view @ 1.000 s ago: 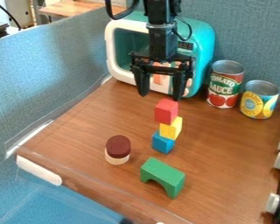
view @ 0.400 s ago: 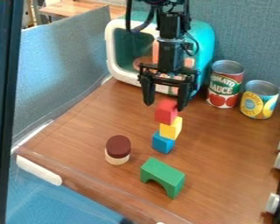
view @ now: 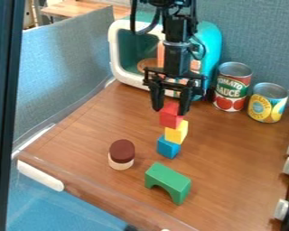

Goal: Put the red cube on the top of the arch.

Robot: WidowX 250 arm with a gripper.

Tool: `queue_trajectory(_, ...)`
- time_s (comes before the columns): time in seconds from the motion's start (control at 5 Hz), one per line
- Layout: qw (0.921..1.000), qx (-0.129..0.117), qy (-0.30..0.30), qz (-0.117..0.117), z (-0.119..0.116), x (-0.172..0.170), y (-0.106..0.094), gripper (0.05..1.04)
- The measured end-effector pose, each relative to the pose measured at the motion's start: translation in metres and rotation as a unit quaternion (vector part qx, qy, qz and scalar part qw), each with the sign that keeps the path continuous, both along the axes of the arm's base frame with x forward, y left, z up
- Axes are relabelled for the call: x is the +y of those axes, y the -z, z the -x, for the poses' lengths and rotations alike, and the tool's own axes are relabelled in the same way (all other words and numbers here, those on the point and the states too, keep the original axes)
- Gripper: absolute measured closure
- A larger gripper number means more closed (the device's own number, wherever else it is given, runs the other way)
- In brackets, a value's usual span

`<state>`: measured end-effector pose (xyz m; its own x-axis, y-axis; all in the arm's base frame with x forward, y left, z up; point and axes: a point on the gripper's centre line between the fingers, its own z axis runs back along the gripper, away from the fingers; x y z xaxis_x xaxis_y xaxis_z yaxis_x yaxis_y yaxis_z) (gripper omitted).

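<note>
The black gripper [view: 170, 111] is hanging by the top of the red cube [view: 170, 118], and I can't tell if it is squeezing, while the cube is sitting on the yellow block [view: 176, 132] over the blue block [view: 168, 148], and brown table [view: 86, 149] is showing from there to the green arch [view: 169, 178] nearer the near edge.

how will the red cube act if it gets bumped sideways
The red cube looks solid, so it should probably keep its shape. Its flat faces make rolling unlikely. Perched on the yellow block and blue block, it could easily slide off or topple the stack.
</note>
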<state>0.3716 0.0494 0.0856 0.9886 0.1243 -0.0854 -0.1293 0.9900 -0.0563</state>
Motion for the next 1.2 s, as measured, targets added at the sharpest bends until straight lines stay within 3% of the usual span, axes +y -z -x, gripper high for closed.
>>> queue_trajectory(0.2,0.9999,-0.001,0.01,0.0,0.0,0.0,-0.001,0.544)
queue_trajectory(0.4,0.9999,-0.002,0.011,-0.001,0.002,0.0,0.0,0.544)
queue_trajectory(0.6,0.9998,-0.006,0.019,-0.004,0.014,-0.001,-0.02,0.544)
queue_trajectory(0.8,0.9979,-0.05,0.013,-0.039,0.037,0.004,-0.073,0.544)
queue_trajectory(1.0,0.9979,-0.027,0.023,-0.054,0.052,0.007,-0.075,0.544)
queue_trajectory(1.2,0.9955,0.005,0.065,-0.069,0.068,-0.004,-0.041,0.544)
